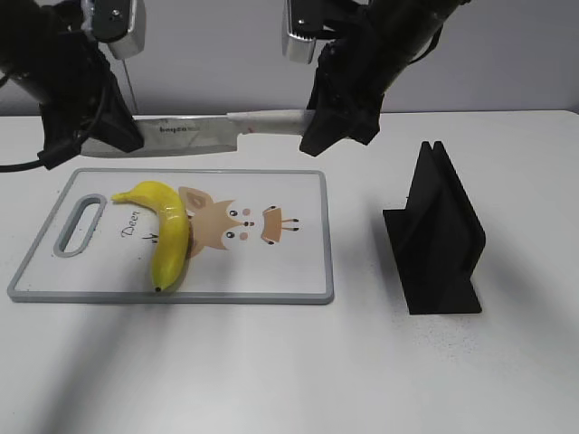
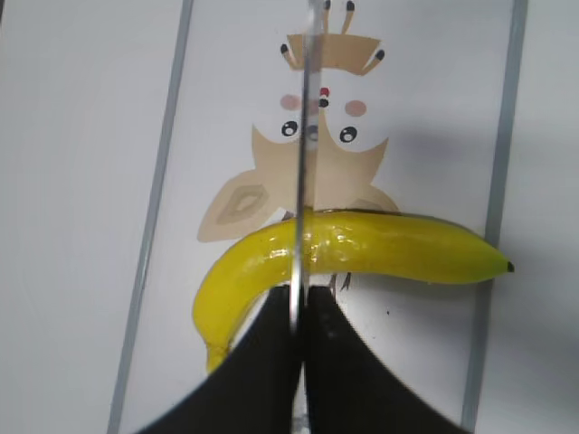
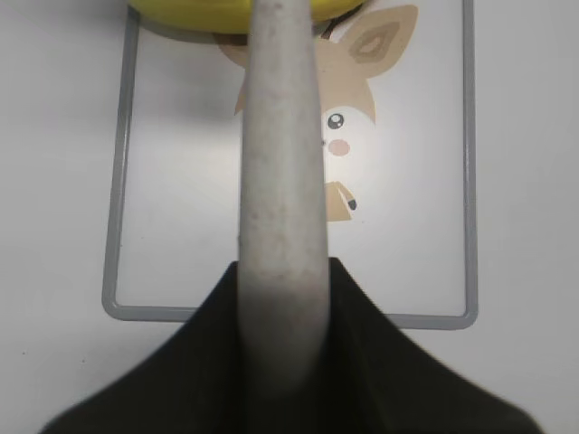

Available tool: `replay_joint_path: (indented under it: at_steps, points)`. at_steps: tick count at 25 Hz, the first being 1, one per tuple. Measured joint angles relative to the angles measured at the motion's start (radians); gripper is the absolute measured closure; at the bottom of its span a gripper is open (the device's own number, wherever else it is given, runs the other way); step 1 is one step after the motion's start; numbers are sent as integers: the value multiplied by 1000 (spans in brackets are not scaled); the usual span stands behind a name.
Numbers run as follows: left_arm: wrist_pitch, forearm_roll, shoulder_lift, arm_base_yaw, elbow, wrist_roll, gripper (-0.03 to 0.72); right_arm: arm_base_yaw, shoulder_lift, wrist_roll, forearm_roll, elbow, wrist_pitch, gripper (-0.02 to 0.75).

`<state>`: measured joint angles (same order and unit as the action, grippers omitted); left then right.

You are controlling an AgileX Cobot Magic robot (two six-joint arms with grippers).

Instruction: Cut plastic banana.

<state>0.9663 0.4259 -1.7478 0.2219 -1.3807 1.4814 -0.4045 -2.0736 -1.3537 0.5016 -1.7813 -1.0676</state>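
The plastic banana point(image 1: 168, 232) lies on the white cutting board point(image 1: 298, 271) at its left half; it also shows in the left wrist view point(image 2: 380, 246) and at the top edge of the right wrist view point(image 3: 194, 14). A knife point(image 1: 194, 134) hangs level above the board's far edge. My left gripper point(image 1: 116, 136) is shut on the blade end; the blade point(image 2: 298, 163) shows edge-on between its fingers. My right gripper point(image 1: 324, 122) is shut on the knife's white handle point(image 3: 280, 199).
A black knife stand point(image 1: 439, 233) stands on the white table right of the board. The board has a grey rim, a handle slot point(image 1: 80, 223) at its left end and a cartoon deer print point(image 1: 231, 224) in the middle.
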Motion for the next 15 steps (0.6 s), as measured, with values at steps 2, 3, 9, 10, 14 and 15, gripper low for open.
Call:
replay_joint_path:
  at_steps: [2,3,9,10,14,15]
  points:
    - [-3,2,-26,0,-1,-8,680,0,-14,16,-9,0,-1,556]
    - [-5,2,-39,0,-1,-11,680,0,-21,21,-12,0,-2,556]
    - [-35,-6,-88,0,-1,-30,680,0,-69,78,-15,0,22,545]
    - [-45,-8,-98,0,-1,-33,680,0,-78,91,-20,0,34,542]
    - [-62,-13,-140,0,-2,-40,680,-2,-103,123,-29,0,52,535]
    - [-64,-13,-147,0,-3,-45,680,-2,-108,129,-30,0,53,533]
